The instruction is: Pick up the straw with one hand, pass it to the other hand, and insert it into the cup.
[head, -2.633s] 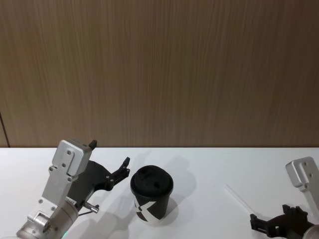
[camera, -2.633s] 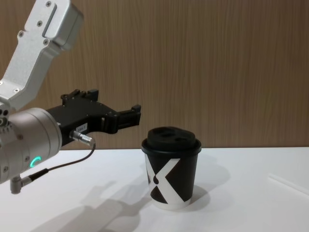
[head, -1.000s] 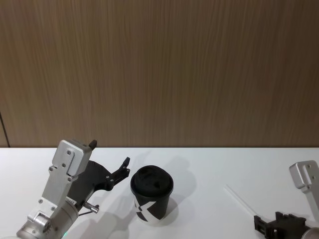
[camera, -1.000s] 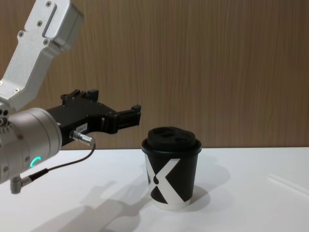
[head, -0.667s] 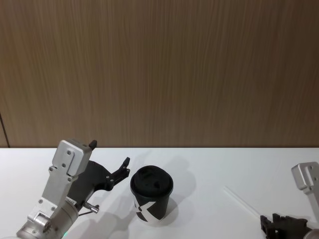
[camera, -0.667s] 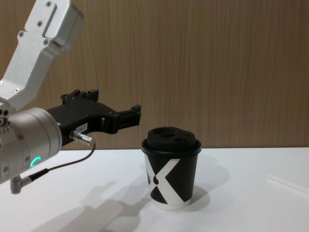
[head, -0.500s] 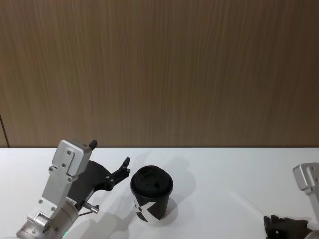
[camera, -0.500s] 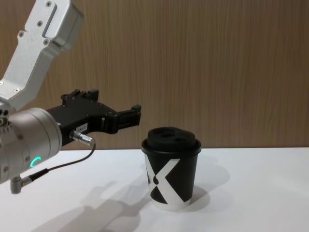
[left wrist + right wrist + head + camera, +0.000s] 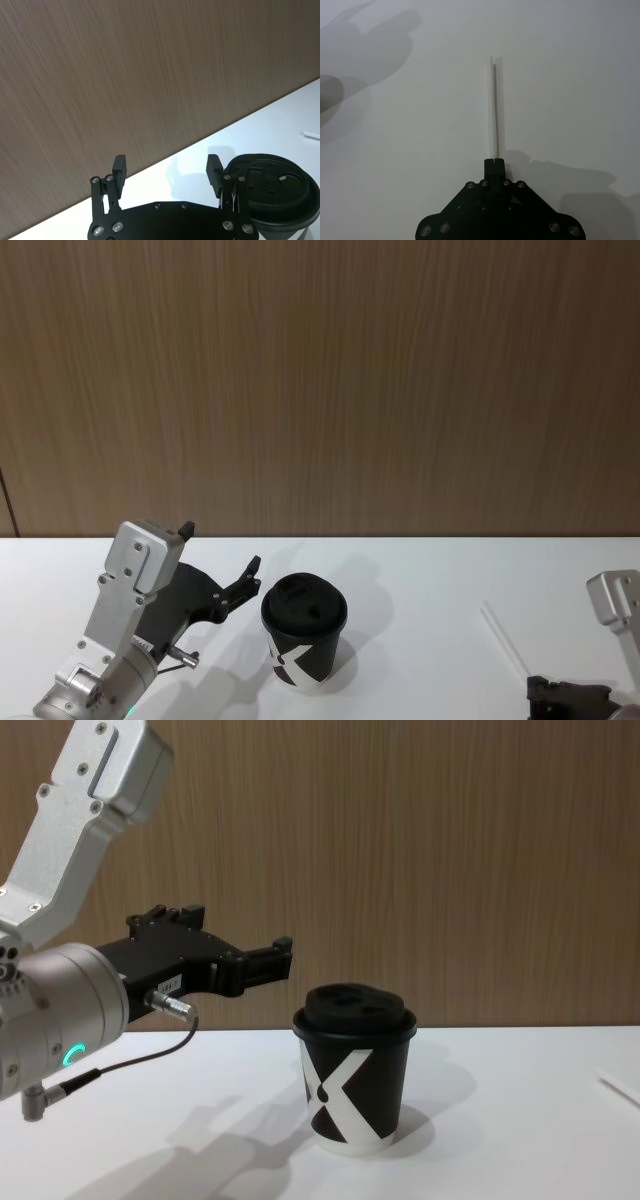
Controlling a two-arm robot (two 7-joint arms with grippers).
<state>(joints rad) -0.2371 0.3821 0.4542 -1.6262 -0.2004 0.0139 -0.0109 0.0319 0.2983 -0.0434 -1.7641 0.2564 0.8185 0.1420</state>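
Observation:
The black cup (image 9: 305, 632) with a white X and a domed lid stands on the white table (image 9: 420, 580), and appears again as the cup (image 9: 354, 1085) and cup (image 9: 272, 186). The thin white straw (image 9: 505, 638) lies to its right, low over the table. My right gripper (image 9: 494, 162) is shut on one end of the straw (image 9: 493, 107), which points straight away from the fingers; this right gripper (image 9: 545, 690) sits at the bottom right. My left gripper (image 9: 240, 585) hovers open just left of the cup's lid, also shown as the left gripper (image 9: 166, 167) and left gripper (image 9: 240, 935).
A brown wood-grain wall (image 9: 320, 390) backs the table. The white tabletop between the cup and the straw is bare. The left arm's silver wrist (image 9: 50, 1020) with a green ring fills the near left.
The right gripper has drawn back toward the lower right and shut on the straw's near end. The straw has swung and shifted to the right. The left arm and the cup are unmoved.

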